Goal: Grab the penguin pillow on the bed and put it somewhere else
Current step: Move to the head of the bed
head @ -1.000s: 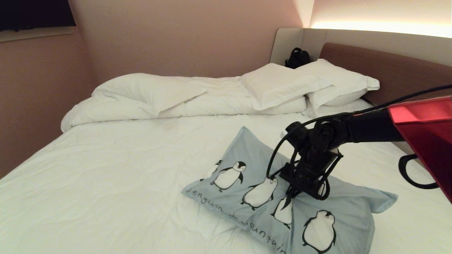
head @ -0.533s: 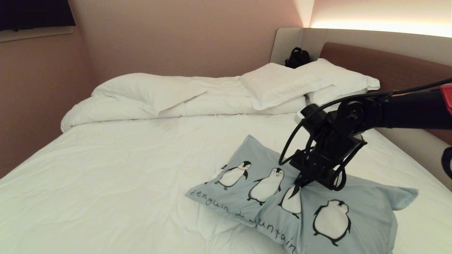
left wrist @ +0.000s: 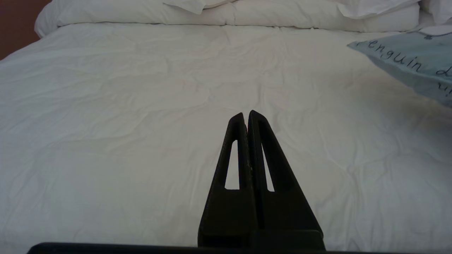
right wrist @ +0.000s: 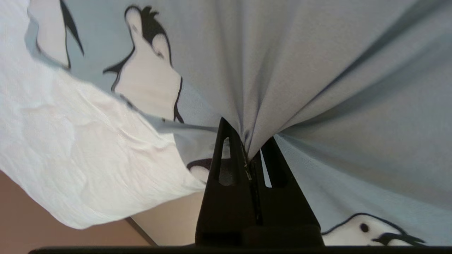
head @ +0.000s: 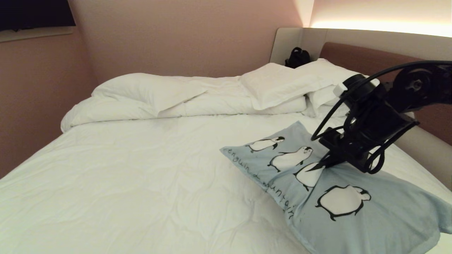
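The penguin pillow [head: 339, 197], light blue-grey with black-and-white penguins and handwritten text, hangs lifted over the right side of the bed [head: 141, 183]. My right gripper [head: 323, 165] is shut on a bunched fold of its cover near the middle. In the right wrist view the cloth [right wrist: 282, 70] gathers into the right gripper [right wrist: 247, 148], pinched between the jaws. The left gripper [left wrist: 246, 114] is shut and empty, held low over the white sheet [left wrist: 123, 123], with a corner of the pillow [left wrist: 409, 63] off to its far side.
Plain white pillows [head: 282, 84] and a folded duvet [head: 148, 95] lie along the head of the bed. A black bag [head: 297, 57] sits in the corner by the brown headboard [head: 388, 67]. The beige padded frame [head: 420, 144] runs along the right edge.
The right gripper has risen and swung right and back, taking the penguin pillow with it. The pillow has turned and come partly off the sheet. The left gripper has not moved.
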`<state>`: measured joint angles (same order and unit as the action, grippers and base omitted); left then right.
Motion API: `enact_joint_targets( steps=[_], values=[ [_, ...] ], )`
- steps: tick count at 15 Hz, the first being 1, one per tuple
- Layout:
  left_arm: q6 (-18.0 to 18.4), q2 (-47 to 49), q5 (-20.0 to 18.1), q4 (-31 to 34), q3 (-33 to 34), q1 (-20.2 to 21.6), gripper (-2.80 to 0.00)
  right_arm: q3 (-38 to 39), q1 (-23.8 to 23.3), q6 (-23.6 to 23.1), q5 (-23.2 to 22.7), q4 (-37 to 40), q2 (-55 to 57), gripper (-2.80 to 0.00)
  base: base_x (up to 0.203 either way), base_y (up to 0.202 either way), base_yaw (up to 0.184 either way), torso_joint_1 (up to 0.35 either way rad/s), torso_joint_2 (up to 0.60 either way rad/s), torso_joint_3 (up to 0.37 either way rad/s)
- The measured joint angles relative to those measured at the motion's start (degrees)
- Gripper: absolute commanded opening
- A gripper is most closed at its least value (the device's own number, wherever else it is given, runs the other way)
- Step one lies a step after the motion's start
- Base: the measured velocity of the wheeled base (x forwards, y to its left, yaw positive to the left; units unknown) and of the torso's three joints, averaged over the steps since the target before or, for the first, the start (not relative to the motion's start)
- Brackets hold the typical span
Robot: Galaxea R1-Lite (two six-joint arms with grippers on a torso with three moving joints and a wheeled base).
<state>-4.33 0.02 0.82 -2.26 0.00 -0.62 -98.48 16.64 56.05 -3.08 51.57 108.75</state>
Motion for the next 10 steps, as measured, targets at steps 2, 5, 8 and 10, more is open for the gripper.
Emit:
enact_joint_targets(
  steps=[2,5,8,10],
  values=[
    [-0.01,0.0,0.0,0.0,0.0,0.0,-2.8,-0.2,-2.79,-1.39,-0.02,0.13,-1.61,-2.8,0.0,0.0,0.0,0.0,0.0,0.0],
    [-0.02,0.0,0.04,0.01,0.0,0.0,-2.8,-0.2,-7.68,-2.88,-0.16,-0.02,-2.81,-2.8,0.0,0.0,0.0,0.0,0.0,0.0],
    [0.0,0.0,0.04,0.0,0.0,0.0,-2.8,-0.17,-13.27,-4.28,-0.22,-0.58,-2.89,-2.8,0.0,0.0,0.0,0.0,0.0,0.0],
    [-0.02,0.0,0.02,0.0,0.0,0.0,-2.8,-0.17,-16.62,-5.51,-0.5,-1.38,-2.76,-2.8,0.0,0.0,0.0,0.0,0.0,0.0]
  ],
)
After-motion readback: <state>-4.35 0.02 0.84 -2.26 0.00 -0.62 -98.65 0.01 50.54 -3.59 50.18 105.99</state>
